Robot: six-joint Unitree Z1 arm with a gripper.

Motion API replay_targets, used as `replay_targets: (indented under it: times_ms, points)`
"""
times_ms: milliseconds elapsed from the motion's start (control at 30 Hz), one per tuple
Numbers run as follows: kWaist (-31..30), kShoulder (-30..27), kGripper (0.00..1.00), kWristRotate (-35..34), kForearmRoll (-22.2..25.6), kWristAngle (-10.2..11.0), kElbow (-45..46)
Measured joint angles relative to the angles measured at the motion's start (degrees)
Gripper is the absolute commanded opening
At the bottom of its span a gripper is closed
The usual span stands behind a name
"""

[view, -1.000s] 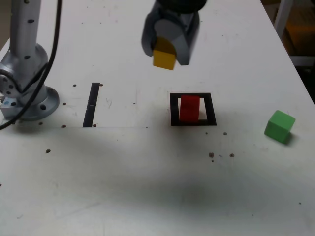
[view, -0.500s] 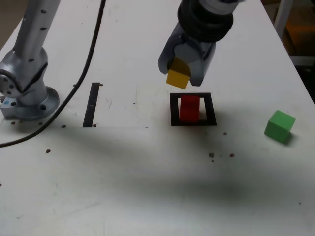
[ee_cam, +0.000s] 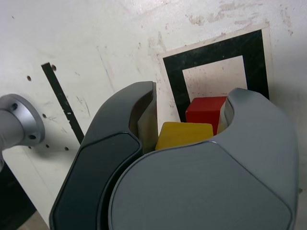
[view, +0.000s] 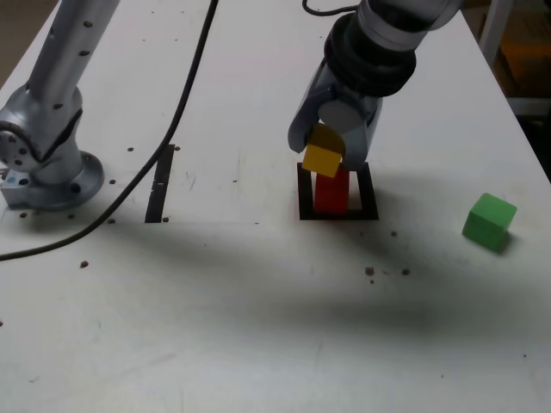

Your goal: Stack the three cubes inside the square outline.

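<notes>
Claw (view: 331, 151), tilted downward, grips the yellow cube (view: 323, 160) just above the red cube (view: 331, 190) inside the square outline (view: 303, 194).

Silver arm link (view: 73, 39) with small dark holes, round flanged base (view: 47, 168) with bolt holes. Black cable (view: 185, 95) trailing off. Black ribbed wrist collar (view: 370, 60). Gripper (view: 331, 146): rounded grey shells, one darker.
</notes>
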Motion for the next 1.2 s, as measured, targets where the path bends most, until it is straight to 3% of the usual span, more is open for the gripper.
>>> replay_targets:
  times_ms: [433,800,1200]
  points:
    - [3.16,-1.79,0.28,-4.73,-7.89,-2.76,4.85]
    - [3.2,-3.8,0.28,-6.97,-7.88,-2.78,7.23]
    - [3.2,-5.06,0.28,-8.37,-10.78,-4.86,9.54]
